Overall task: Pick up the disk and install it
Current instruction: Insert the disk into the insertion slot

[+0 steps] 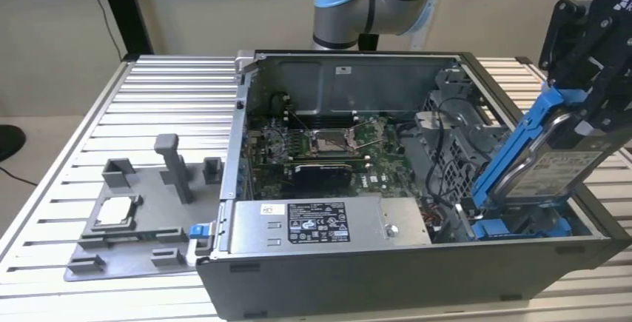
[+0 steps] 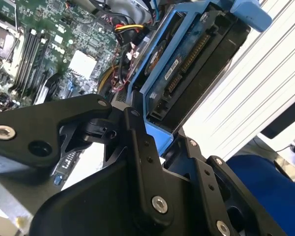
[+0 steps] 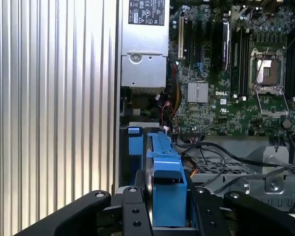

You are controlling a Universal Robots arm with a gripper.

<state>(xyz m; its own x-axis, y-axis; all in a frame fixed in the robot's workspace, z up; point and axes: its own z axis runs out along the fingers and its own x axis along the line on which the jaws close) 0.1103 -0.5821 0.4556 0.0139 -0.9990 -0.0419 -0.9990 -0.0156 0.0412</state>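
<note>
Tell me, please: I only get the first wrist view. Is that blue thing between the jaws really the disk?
Observer: Yes. The exterior view shows the disk, silver-faced with a white label, inside its blue frame.
Operator: Is it lying flat?
Observer: No, it stands tilted, lower end down by the blue bay in the case, at its near corner.
Operator: Anything outside the computer?
Observer: A grey fixture on the exterior view's left holds a small silver chip.

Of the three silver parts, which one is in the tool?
The disk, blue-framed and steeply tilted; the small chip and stickered grey box lie flat.
</note>
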